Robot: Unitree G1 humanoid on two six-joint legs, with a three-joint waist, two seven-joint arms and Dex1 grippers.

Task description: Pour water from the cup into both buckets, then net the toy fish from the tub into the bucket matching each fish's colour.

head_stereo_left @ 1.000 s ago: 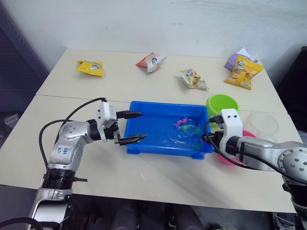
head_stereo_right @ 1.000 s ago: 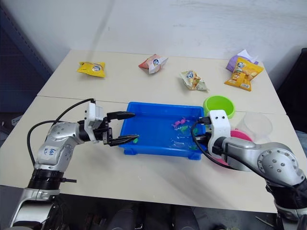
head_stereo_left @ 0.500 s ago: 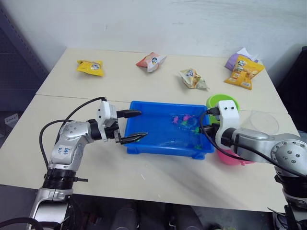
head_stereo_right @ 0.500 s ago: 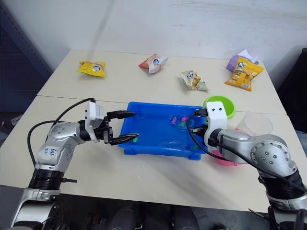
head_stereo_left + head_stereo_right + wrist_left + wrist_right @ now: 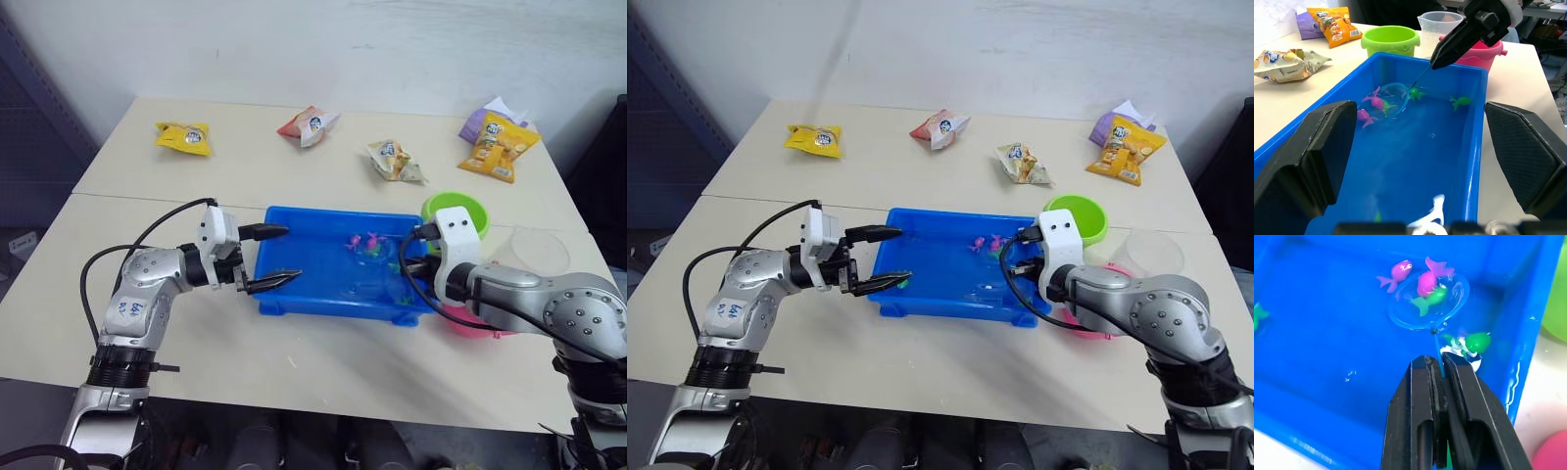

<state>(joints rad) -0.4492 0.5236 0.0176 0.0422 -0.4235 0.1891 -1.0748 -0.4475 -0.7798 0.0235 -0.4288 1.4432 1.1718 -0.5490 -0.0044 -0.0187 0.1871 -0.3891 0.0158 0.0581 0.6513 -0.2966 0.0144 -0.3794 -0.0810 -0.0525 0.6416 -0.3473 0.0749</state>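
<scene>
The tub (image 5: 323, 279) sat mid-table, water in it, so the fish could be scooped. The left gripper (image 5: 279, 257) stood with fingers spread across the tub's near-left rim, probably to steady it. The green bucket (image 5: 457, 211) and pink bucket (image 5: 1484, 53) waited just beside the far end, the cup (image 5: 1442, 23) behind them. The right gripper (image 5: 1442, 363) was clamped on the net (image 5: 1429, 303), whose hoop lay in the water over a pink fish (image 5: 1426, 281) and a green fish (image 5: 1430, 299).
</scene>
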